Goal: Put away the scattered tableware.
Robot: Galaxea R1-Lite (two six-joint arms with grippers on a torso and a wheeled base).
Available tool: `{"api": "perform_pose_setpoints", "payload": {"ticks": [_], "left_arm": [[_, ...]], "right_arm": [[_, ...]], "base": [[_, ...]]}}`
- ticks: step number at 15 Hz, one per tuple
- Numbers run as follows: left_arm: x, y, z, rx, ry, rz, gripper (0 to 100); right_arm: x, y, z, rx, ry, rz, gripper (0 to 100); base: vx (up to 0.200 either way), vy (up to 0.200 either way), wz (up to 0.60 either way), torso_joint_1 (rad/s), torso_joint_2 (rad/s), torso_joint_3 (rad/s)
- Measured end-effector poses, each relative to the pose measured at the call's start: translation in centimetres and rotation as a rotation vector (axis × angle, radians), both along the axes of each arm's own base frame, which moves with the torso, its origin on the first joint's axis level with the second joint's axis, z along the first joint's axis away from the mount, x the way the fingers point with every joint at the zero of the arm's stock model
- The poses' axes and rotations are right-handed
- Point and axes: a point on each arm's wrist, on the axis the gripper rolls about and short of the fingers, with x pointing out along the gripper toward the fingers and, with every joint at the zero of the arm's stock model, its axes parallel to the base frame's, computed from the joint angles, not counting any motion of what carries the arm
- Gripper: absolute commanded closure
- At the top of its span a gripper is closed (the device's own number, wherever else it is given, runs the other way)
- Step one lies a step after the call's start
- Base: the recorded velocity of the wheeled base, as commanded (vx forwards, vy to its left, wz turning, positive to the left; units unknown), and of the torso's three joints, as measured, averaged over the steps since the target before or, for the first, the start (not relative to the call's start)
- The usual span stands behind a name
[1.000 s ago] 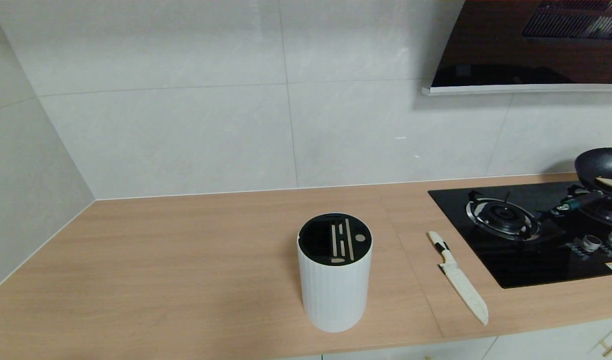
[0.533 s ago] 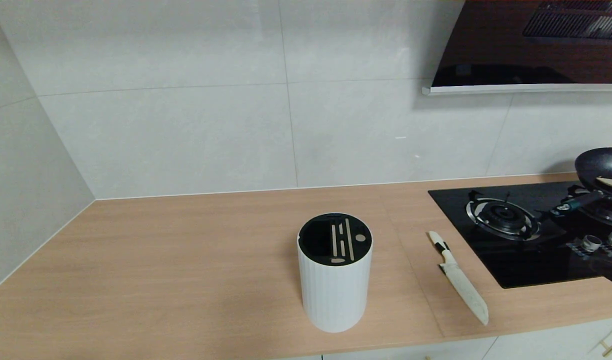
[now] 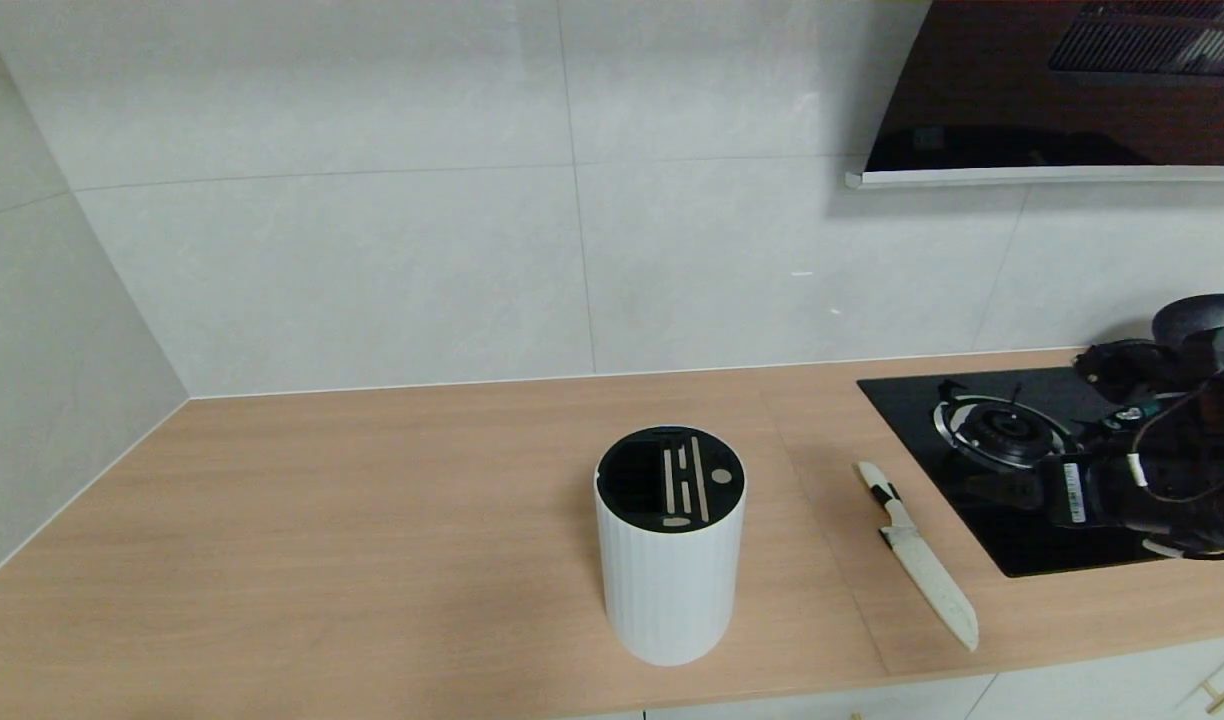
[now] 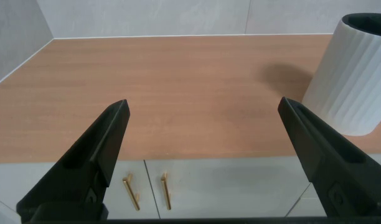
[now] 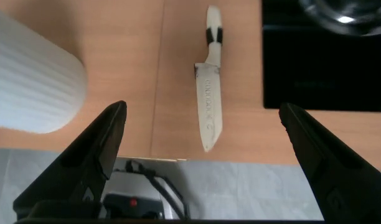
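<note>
The right gripper (image 5: 202, 109) is spread wide with nothing between its two dark fingers (image 5: 84, 168). In the head view the right arm (image 3: 1162, 470) sits at the right, over the front part of the black gas stove (image 3: 972, 430). Through the right wrist view the white knife (image 5: 210, 93) lies flat on the bench (image 5: 122, 37) below, seen in the gap between the fingers and touching neither. The knife (image 3: 917, 555) has a black band on its pale handle. It rests on the wooden bench (image 3: 372, 520) between the knife holder (image 3: 670, 560) and the stove's left edge, just beside the stove, with its handle toward the wall and its blade tip toward the front edge. The knife holder is a white ribbed cylinder with a black slotted top. It stands upright near the front of the bench, to the left of the knife and apart from it; its side shows in the right wrist view (image 5: 28, 81). The left gripper (image 4: 203, 106) is likewise fully apart and empty, above the front edge of the bench (image 4: 178, 81), with the holder (image 4: 352, 74) off to one side and gold cabinet handles (image 4: 131, 190) under the edge. A dark pan (image 3: 1187, 320) sits at the stove's far right, partly hidden by the arm, and a range hood (image 3: 1052, 100) hangs on the tiled wall above.
</note>
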Motion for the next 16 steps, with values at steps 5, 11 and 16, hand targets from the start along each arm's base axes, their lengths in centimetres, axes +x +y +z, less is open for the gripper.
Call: {"api": "perform_pose_setpoints", "payload": {"ticks": [5, 11, 16], "left_arm": [[0.0, 0.0, 0.0, 0.0, 0.0, -0.001, 0], [0.0, 0.0, 0.0, 0.0, 0.0, 0.0, 0], [0.0, 0.0, 0.0, 0.0, 0.0, 0.0, 0]], "right_arm": [[5.0, 0.9, -6.9, -0.061, 0.107, -0.023, 0], [7.7, 1.7, -13.0, -0.095, 0.142, -0.037, 0], [8.7, 1.9, -15.5, -0.094, 0.124, -0.038, 0]], "base": [[0.0, 0.0, 0.0, 0.0, 0.0, 0.0], [0.0, 0.0, 0.0, 0.0, 0.0, 0.0], [0.0, 0.0, 0.0, 0.0, 0.0, 0.0]]}}
